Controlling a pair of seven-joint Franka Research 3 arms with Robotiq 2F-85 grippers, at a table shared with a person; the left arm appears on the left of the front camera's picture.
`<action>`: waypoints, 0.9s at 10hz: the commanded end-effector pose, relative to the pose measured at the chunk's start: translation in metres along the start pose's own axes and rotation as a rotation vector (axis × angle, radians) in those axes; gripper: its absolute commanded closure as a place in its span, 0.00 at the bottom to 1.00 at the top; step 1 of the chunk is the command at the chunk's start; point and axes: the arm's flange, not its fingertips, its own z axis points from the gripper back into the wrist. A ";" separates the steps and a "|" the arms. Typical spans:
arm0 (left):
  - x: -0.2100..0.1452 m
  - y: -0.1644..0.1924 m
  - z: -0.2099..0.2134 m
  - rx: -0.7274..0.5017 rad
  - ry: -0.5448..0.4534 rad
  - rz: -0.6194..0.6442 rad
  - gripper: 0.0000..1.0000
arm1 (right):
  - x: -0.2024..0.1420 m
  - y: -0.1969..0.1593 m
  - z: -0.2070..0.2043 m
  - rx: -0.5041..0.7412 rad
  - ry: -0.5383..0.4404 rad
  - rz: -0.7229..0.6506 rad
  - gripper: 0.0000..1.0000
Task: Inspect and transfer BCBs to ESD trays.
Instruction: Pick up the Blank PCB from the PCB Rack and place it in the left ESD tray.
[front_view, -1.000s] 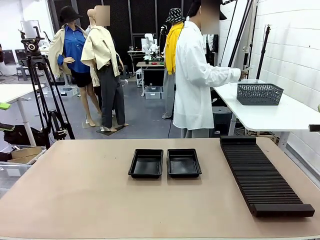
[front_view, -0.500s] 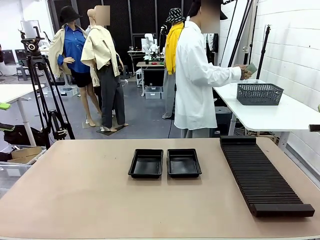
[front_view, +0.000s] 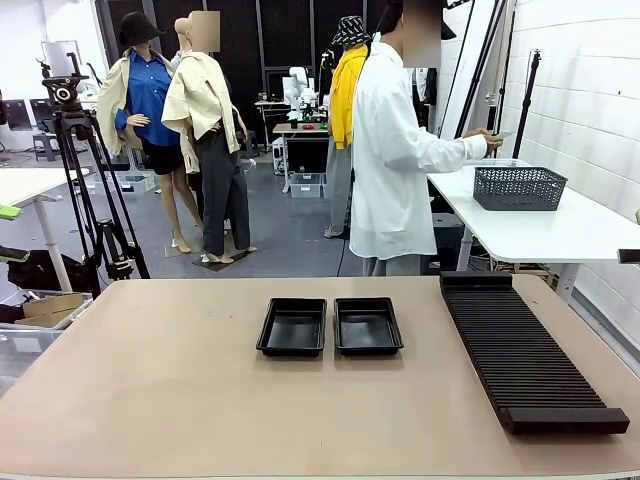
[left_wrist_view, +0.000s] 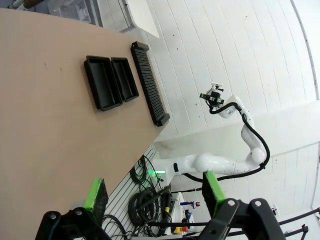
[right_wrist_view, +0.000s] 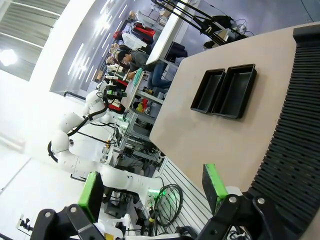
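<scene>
Two trays, the left ESD tray (front_view: 291, 327) and the right ESD tray (front_view: 368, 326), lay just beside each other at the middle of the tan desk (front_view: 150, 390). Both were shallow rectangles of glossy black plastic with raised rims and rounded corners. One long black ribbed rack (front_view: 525, 360) ran from near to far along the desk's right side, apart from the trays. Past the far edge, one person (front_view: 390, 170) in a white coat stood at a white desk (front_view: 560, 232) carrying one grey mesh basket (front_view: 518, 187), one hand (front_view: 489, 143) raised near it. Of the two tools, the left tool (left_wrist_view: 154, 190) was released, its green-padded fingers wide apart on nothing, and the right tool (right_wrist_view: 152, 186) was released too, with the rack's ribs behind one finger
</scene>
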 end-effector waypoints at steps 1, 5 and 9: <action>-0.002 -0.002 0.000 0.003 -0.008 0.000 0.00 | -0.001 -0.001 0.001 0.002 0.006 -0.001 0.00; -0.002 -0.002 0.000 0.003 -0.008 0.000 0.00 | -0.001 -0.001 0.001 0.002 0.006 -0.001 0.00; -0.002 -0.002 0.000 0.003 -0.008 0.000 0.00 | -0.001 -0.001 0.001 0.002 0.006 -0.001 0.00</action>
